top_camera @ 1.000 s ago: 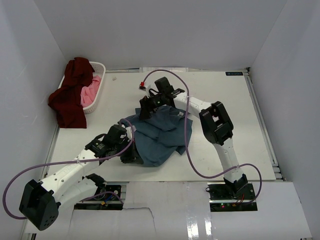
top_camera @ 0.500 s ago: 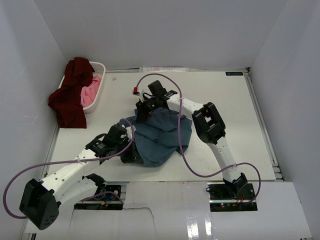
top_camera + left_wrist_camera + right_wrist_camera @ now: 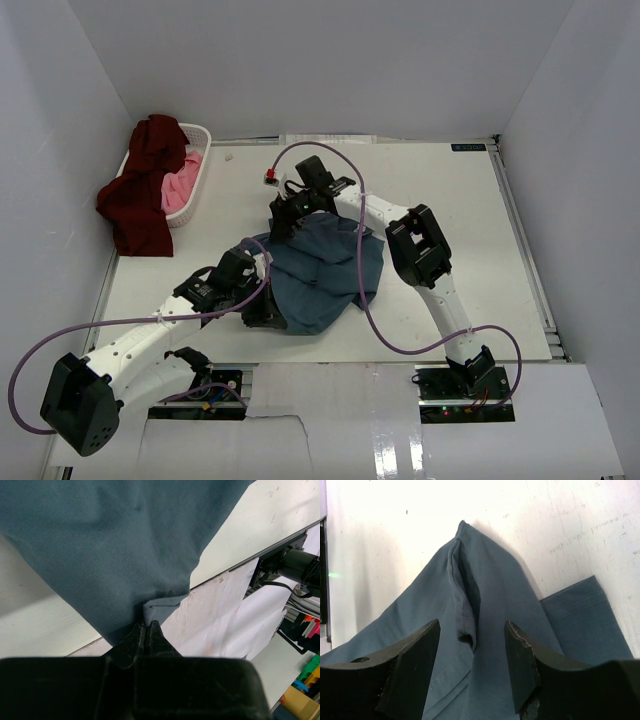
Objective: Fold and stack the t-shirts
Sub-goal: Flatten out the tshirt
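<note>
Spreading the teal-blue t-shirt (image 3: pixel 320 275) looks like the step in hand: it lies crumpled mid-counter (image 3: pixel 460 250), not yet flat enough to fold. Your left pincer (image 3: pixel 148 630) is clenched on a near edge of the cloth. Your right pincer (image 3: pixel 471 627) is released, jaws apart above a raised ridge at the shirt's far edge. Next, I judge, you lower the right onto that ridge, close, then draw both apart. The maroon t-shirt (image 3: pixel 140 195) drapes over the basket (image 3: pixel 203 135); the pink t-shirt (image 3: pixel 180 187) lies inside.

The teal-blue t-shirt (image 3: pixel 125 555) is matt, finely knit cloth, the table (image 3: pixel 580 515) smooth matt white with faint scuffs.
</note>
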You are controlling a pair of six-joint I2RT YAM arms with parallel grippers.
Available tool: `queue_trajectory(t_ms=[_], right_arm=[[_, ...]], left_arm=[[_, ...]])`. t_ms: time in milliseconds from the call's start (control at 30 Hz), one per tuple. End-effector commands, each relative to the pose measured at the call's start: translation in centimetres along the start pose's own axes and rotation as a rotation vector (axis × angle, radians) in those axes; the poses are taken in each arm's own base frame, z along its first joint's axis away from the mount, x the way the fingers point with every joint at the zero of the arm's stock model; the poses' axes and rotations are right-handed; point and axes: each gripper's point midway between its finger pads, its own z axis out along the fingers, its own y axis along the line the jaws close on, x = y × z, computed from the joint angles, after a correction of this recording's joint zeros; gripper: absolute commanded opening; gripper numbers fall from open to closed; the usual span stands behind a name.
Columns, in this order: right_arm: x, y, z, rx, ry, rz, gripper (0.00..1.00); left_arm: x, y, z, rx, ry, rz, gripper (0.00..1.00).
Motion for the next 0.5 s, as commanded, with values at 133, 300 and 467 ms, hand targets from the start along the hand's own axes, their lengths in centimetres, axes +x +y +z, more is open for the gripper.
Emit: queue_trajectory(t_ms=[133,300,467], right_arm=[[-2.40,1.58,0.01,-0.051,-0.040,-0.056,0.48],[-1.85,1.60,0.14,-0.054,-0.025,-0.045,0.35],[-1.53,1.86,0.02,-0.059,-0.009,-0.046,0.16]], left_arm=[[0.35,-0.23,-0.01,0.015,0.017,0.008,0.00],[0.40,-0.21,0.04,0.014,0.023,0.007,0.00],[0.35,-0.28,0.06,0.016,0.023,0.009,0.00]])
